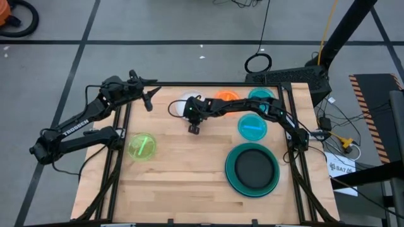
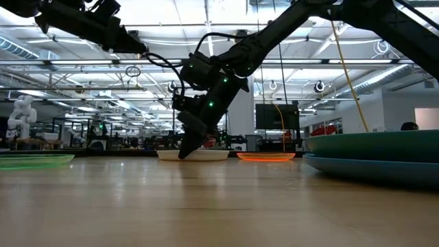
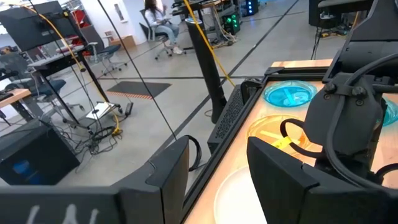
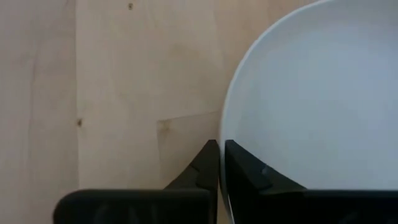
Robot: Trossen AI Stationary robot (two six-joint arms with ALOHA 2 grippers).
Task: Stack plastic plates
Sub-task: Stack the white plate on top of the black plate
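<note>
The white plate [image 1: 182, 103] lies on the far middle of the table, mostly under my right arm. My right gripper [image 4: 219, 144] reaches down to its rim and is shut on it; the low view shows the tips [image 2: 184, 155] at table level. To the right of it lie the orange plate [image 1: 226, 96] and two cyan plates [image 1: 260, 96] [image 1: 252, 128]. The lime green plate [image 1: 141, 146] lies at the left. A black plate [image 1: 254, 167] rests inside the large teal plate [image 1: 230, 171] at the right. My left gripper [image 1: 150, 101] hangs open above the table's far left corner. My right gripper pinches the white plate's rim [image 4: 222, 127] between its two fingers, one finger [image 4: 249, 171] inside the plate and the other [image 4: 199, 169] outside over the wood. It comes slanting down from above. The plate's underside [image 2: 193, 157] still looks to lie on the table.
In the low view the teal plate [image 2: 370, 145] sits on a bluish large plate [image 2: 370, 168]. A dark frame [image 1: 117, 164] runs along the table's left and right edges. Bare wood spreads across the near middle [image 1: 183, 183]. A person sits far off in the room [image 3: 158, 25].
</note>
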